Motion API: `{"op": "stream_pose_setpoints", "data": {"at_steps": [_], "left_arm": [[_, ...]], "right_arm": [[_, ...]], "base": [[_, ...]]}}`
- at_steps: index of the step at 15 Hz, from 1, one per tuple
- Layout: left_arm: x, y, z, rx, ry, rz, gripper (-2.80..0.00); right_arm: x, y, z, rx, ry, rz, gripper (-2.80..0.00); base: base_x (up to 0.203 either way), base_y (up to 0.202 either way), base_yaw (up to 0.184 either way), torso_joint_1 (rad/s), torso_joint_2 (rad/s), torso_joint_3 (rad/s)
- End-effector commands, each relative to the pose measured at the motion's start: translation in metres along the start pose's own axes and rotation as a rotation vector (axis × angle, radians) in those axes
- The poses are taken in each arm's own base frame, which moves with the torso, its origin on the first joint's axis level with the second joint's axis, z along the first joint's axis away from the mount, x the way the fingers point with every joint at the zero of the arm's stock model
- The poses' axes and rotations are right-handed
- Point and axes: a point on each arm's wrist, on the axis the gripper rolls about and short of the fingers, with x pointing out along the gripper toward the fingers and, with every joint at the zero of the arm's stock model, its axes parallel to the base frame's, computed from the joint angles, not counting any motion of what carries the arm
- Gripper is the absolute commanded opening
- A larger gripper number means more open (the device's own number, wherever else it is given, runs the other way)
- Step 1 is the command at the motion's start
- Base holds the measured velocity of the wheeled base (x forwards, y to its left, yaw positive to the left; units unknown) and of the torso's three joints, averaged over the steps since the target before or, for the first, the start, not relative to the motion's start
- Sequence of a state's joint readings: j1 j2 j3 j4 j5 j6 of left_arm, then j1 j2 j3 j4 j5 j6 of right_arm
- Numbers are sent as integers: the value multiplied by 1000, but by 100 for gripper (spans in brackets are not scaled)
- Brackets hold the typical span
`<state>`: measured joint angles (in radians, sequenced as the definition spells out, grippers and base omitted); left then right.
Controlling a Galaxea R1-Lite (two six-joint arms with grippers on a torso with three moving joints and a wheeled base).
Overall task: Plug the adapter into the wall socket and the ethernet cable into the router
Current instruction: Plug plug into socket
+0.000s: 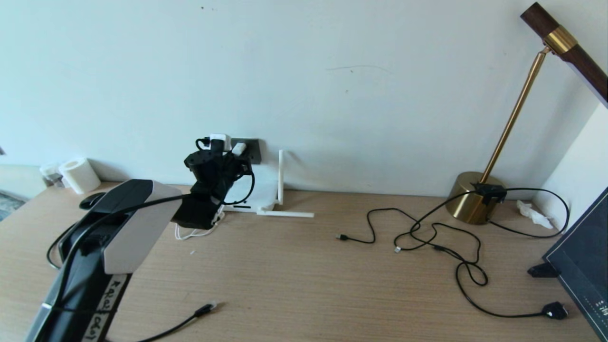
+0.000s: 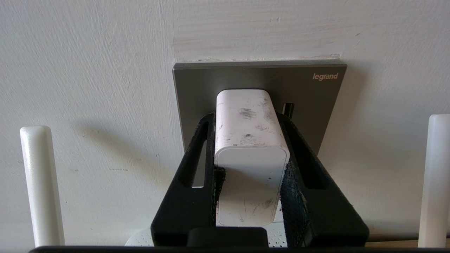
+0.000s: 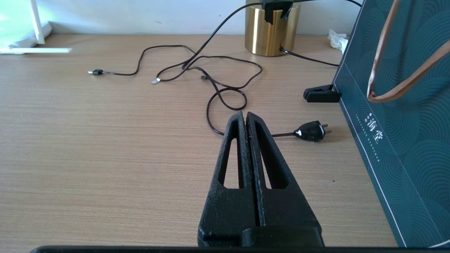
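Small white cube adapter (image 2: 250,140) is clamped in left tool (image 2: 250,123) at dark grey wall socket (image 2: 316,102) — should be pushed straight, w/o tilt; right tool (image 3: 245,117) closed empty.

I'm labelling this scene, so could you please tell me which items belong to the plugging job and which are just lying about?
Job:
- adapter, in left end effector
- wall socket
- router
- ethernet cable

Lying about:
- brass lamp
- toilet roll
- black plug

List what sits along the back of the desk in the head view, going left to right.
Paper roll → left gripper holding the adapter at the wall socket → router → brass lamp base → crumpled tissue.
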<state>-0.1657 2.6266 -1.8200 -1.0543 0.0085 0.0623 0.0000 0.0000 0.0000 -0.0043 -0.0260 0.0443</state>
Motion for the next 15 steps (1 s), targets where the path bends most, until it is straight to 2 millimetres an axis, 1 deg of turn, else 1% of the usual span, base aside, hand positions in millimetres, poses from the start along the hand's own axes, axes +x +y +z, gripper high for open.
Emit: {"op": "stream_pose_setpoints", "data": {"at_steps": [1, 10, 15], "left_arm": [[0, 0, -1, 1, 1, 1, -280], [0, -1, 1, -1, -10, 1, -280], [0, -2, 2, -3, -15, 40, -280]], "right_arm": [[0, 0, 0, 0, 0, 0, -280], [0, 0, 0, 0, 0, 0, -280], [0, 0, 0, 0, 0, 0, -280]], "base": [[0, 0, 0, 0, 0, 0], [0, 0, 0, 0, 0, 0], [0, 0, 0, 0, 0, 0]]}}
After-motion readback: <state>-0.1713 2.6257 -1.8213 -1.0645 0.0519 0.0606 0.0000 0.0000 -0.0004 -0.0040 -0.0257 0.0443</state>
